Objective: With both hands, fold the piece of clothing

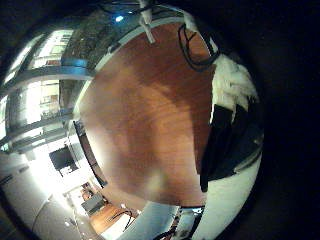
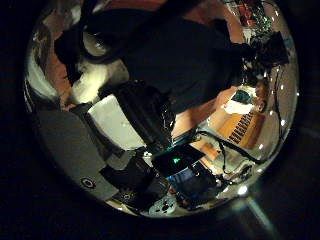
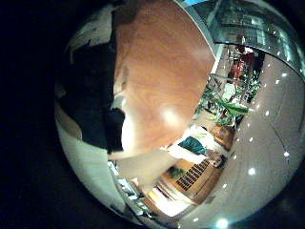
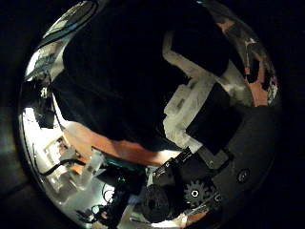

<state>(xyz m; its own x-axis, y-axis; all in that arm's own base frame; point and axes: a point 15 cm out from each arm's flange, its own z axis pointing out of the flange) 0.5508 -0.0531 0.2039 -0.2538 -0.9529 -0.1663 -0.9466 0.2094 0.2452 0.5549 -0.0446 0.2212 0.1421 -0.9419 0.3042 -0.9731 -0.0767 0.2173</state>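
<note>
Right hand [image 4: 195, 114] fingers on dark cloth [image 4: 114, 86], grip state unclear; left hand [image 2: 110, 115] likewise. Keep both w/ even tension over table [image 1: 150, 110], lift edges together.

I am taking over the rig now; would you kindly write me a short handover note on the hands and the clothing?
No outside view, so the cloth's full layout stays uncertain.
Left hand: the dark clothing fills its thumb side view, close to the palm; grip cannot be told.
Right hand: the garment likewise fills its thumb side view; grip unclear.
The garment lies on the wooden table.
Fold progress cannot be judged; check before continuing.
</note>
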